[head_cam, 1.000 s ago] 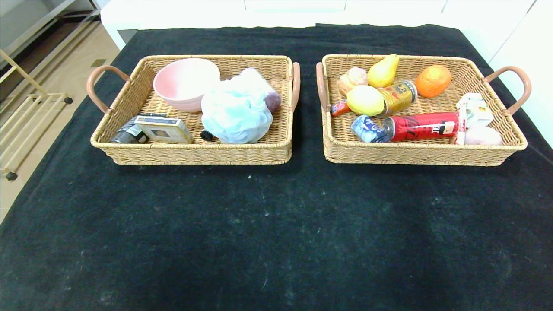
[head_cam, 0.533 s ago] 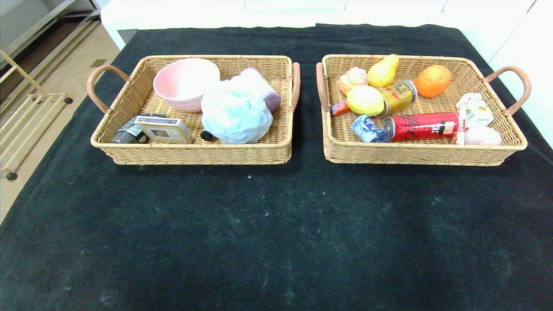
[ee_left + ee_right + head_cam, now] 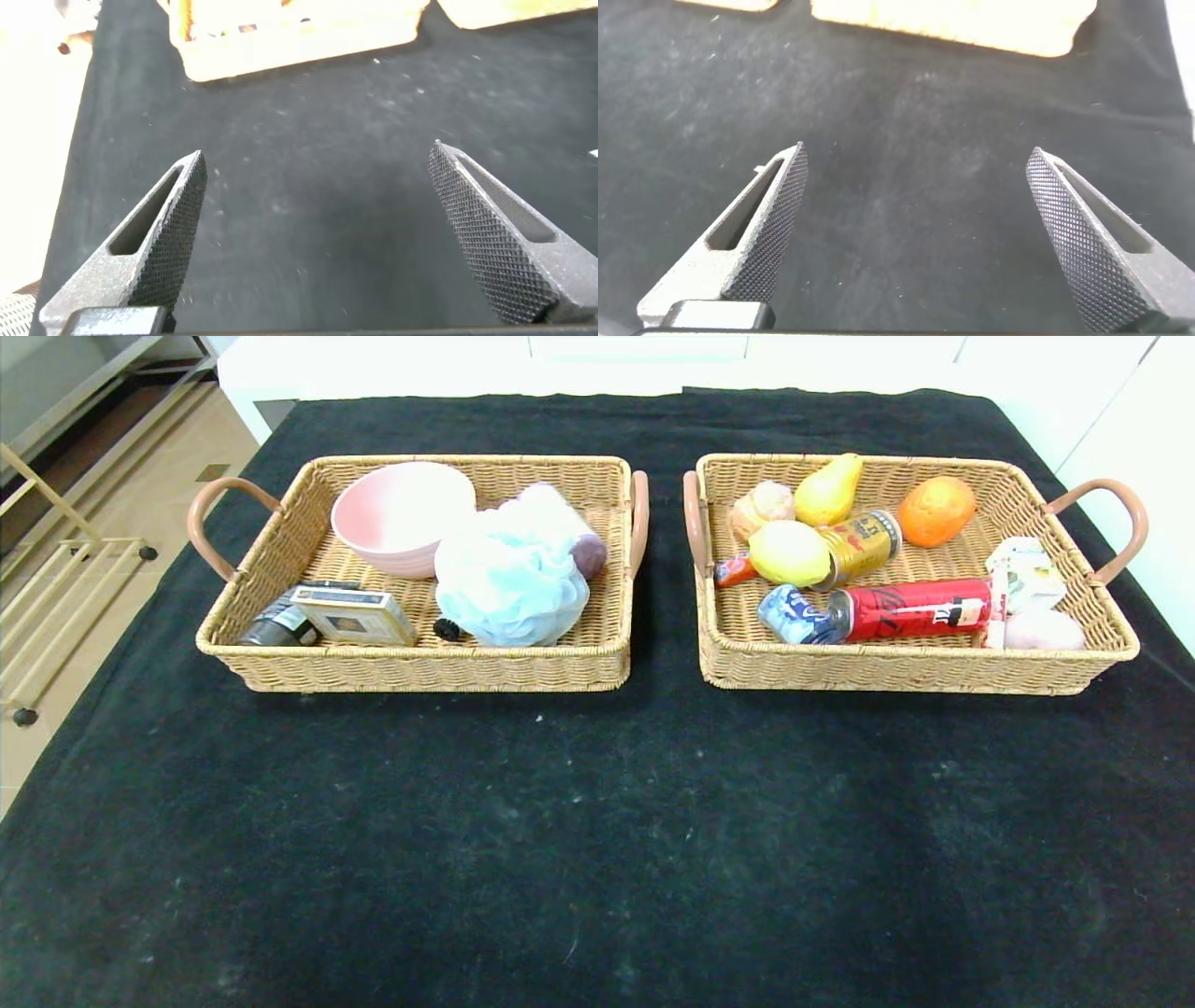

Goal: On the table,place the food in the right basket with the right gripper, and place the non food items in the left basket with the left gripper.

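Observation:
The left wicker basket (image 3: 280, 546) holds a pink bowl (image 3: 401, 515), a light blue bath sponge (image 3: 509, 574), a small box (image 3: 355, 616) and a dark item (image 3: 275, 627). The right wicker basket (image 3: 1074, 667) holds a pear (image 3: 829, 490), an orange (image 3: 936, 511), a lemon (image 3: 789, 553), a gold can (image 3: 864, 546), a red can (image 3: 910, 609) and several other items. My left gripper (image 3: 318, 163) is open and empty over bare black cloth, as is my right gripper (image 3: 920, 159). Neither gripper shows in the head view.
A black cloth (image 3: 597, 821) covers the table in front of both baskets, with no loose items on it. The left table edge drops to a tiled floor with a metal rack (image 3: 56, 588). Basket edges show in the left wrist view (image 3: 299, 51) and the right wrist view (image 3: 952, 23).

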Controlling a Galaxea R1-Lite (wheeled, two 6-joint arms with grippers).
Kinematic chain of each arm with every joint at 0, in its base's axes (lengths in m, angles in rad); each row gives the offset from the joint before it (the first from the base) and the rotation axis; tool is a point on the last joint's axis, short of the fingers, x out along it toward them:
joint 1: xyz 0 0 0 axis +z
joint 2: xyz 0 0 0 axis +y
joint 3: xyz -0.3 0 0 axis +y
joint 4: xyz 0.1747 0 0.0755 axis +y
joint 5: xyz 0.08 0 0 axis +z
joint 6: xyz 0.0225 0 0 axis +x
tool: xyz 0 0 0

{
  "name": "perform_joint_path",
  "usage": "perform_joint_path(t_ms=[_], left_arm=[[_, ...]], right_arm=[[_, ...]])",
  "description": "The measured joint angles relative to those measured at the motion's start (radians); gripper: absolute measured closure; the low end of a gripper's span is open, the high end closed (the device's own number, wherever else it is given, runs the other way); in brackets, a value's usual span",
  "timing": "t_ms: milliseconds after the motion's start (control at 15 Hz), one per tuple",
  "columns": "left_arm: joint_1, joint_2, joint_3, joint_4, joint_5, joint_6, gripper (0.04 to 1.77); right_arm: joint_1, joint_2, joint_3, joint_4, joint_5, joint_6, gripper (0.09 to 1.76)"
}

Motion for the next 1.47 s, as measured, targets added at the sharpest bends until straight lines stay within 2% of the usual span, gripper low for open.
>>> perform_joint_path(t_ms=[133,400,667,867,1000,1133,1333,1467], left_arm=[[0.000,-0.003,0.070,-0.077,0.009,-0.001,0.09],[0.000,-0.004,0.208,-0.239,0.009,0.007,0.09],[0.000,-0.005,0.255,-0.259,0.046,0.005,0.09],[0.000,-0.005,0.290,-0.279,0.051,0.002,0.09],[0.000,-0.005,0.346,-0.362,0.054,0.001,0.09],[0.000,-0.005,0.406,-0.433,0.063,0.003,0.09],[0.000,-0.005,0.454,-0.449,0.064,0.002,0.09],[0.000,-0.005,0.491,-0.498,0.064,0.001,0.09]], right_arm=[[0.000,-0.015,-0.001,-0.011,-0.076,0.027,0.14],[0.000,-0.023,0.006,-0.024,-0.162,0.029,0.14],[-0.001,-0.024,0.053,-0.080,-0.177,0.021,0.14],[-0.002,-0.024,0.157,-0.271,-0.176,-0.002,0.14],[-0.002,-0.023,0.248,-0.399,-0.173,-0.040,0.14],[-0.002,-0.023,0.317,-0.467,-0.170,-0.060,0.14],[-0.002,-0.024,0.395,-0.524,-0.169,-0.061,0.14],[-0.002,-0.024,0.456,-0.562,-0.170,-0.061,0.14]])
